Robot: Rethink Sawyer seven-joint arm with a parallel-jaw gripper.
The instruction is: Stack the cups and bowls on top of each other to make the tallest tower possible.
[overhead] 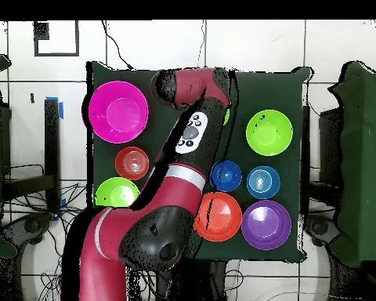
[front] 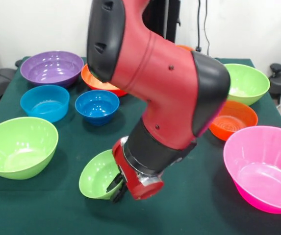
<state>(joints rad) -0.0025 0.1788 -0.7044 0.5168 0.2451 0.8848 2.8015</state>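
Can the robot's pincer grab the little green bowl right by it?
Probably yes. The pincer is already down at the rim of the little green bowl, and nothing stands between them. It is closed now.

The arm (front: 160, 83) hides part of an orange bowl (front: 98, 82); the pink bowl (front: 263, 166) is cut off.

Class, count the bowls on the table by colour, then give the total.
Lime green bowls: 3
Orange bowls: 2, plus an orange sliver behind the arm, perhaps a third
Blue bowls: 2
Purple bowl: 1
Pink bowl: 1
Total: 9 clearly seen
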